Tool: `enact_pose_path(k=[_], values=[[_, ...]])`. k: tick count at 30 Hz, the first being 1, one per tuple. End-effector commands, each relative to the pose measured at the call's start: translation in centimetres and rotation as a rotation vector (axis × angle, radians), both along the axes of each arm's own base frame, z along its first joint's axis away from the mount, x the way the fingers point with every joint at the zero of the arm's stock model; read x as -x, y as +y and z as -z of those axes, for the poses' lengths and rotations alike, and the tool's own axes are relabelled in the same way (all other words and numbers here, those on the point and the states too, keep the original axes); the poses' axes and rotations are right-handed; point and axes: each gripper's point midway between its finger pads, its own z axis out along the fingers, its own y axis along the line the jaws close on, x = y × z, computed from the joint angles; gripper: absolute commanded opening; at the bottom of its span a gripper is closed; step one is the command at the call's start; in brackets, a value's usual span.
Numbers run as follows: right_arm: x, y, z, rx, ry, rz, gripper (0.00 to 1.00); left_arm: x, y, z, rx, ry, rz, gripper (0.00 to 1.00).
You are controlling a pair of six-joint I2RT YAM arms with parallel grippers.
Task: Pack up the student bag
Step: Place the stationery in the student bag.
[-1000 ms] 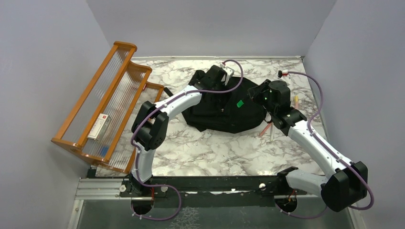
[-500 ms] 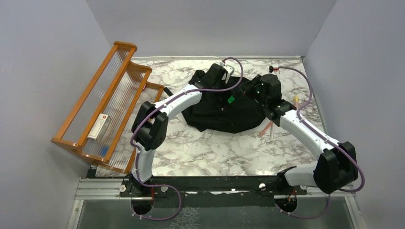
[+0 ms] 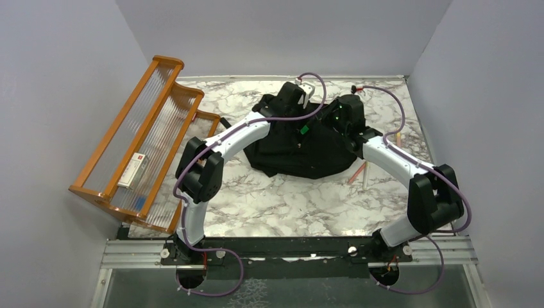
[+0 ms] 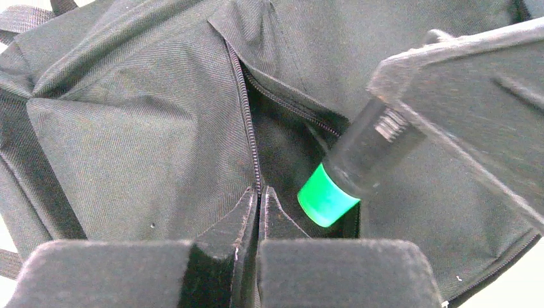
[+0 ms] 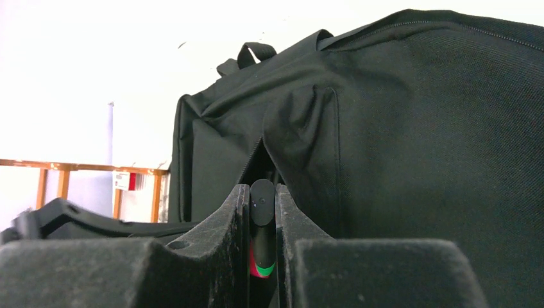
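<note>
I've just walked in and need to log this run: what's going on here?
Two robot arms are packing a black backpack that lies on the marble table. The left arm's jaws are shut at the zip edge of an open pocket, apparently pinching the fabric. The right arm's jaws grip a black marker, its green-capped end pointed at the pocket mouth and not yet released.

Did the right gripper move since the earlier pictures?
Yes. The right gripper, shut on a black green-capped marker, went left over the black fabric backpack, away from the pens lying right.
</note>
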Motion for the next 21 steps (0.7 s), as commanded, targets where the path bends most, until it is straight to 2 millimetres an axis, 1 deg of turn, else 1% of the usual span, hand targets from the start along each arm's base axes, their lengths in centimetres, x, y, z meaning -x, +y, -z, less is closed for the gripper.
enact_pose_path(k=[1, 5, 9, 12, 15, 21], values=[[-1.5, 0.6, -1.5, -0.027, -0.054, 0.010, 0.00, -0.6, -0.6, -6.4, 0.103, -0.109, 0.001, 0.00], [-1.7, 1.0, -0.7, -0.030, -0.043, -0.006, 0.00, -0.4, -0.5, -7.0, 0.118, -0.111, -0.004, 0.00], [-1.6, 3.0, -0.3, -0.069, -0.029, -0.102, 0.00, -0.3, -0.7, -7.2, 0.129, -0.109, 0.000, 0.00], [-1.1, 4.6, 0.1, -0.110, -0.008, -0.183, 0.01, -0.2, -0.9, -7.4, 0.138, -0.107, 0.004, 0.00], [-0.6, 5.5, 0.6, -0.143, 0.021, -0.222, 0.01, -0.3, -1.0, -7.6, 0.143, -0.109, 0.005, 0.00], [0.0, 6.4, 2.2, -0.188, 0.081, -0.251, 0.01, -0.2, -0.9, -7.5, 0.140, -0.106, 0.000, 0.00]])
